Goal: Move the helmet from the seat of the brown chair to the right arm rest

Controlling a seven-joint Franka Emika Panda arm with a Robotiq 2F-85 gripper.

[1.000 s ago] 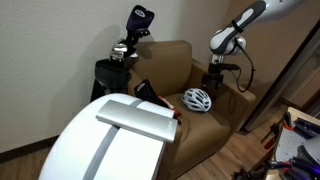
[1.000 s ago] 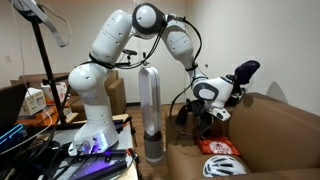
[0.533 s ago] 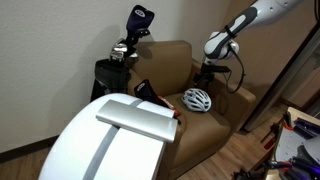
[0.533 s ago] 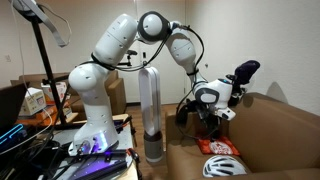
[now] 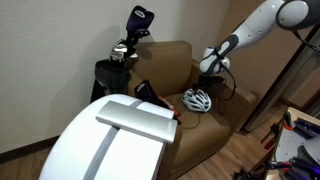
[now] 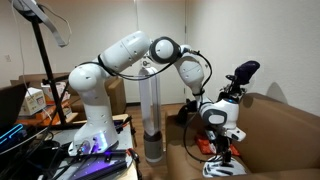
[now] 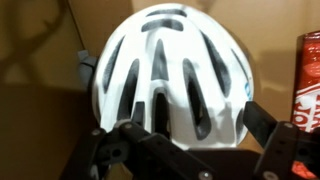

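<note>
A white vented helmet (image 5: 197, 99) lies on the seat of the brown chair (image 5: 172, 68). It also shows at the bottom edge of an exterior view (image 6: 221, 168). In the wrist view the helmet (image 7: 170, 68) fills the middle of the frame. My gripper (image 7: 188, 128) hangs just above it with its black fingers spread to either side of the shell. In both exterior views the gripper (image 5: 205, 77) (image 6: 223, 152) is right over the helmet, above the seat. The jaws are open and hold nothing.
A golf bag with clubs (image 5: 127, 50) stands behind the chair. A dark bag with red trim (image 5: 150, 95) lies on the seat beside the helmet. A red object (image 7: 307, 82) sits next to the helmet. A grey tower fan (image 6: 150, 115) stands by the robot base.
My arm has swung down from above the arm rest towards the seat, bringing the gripper close over the helmet. The helmet has not moved.
</note>
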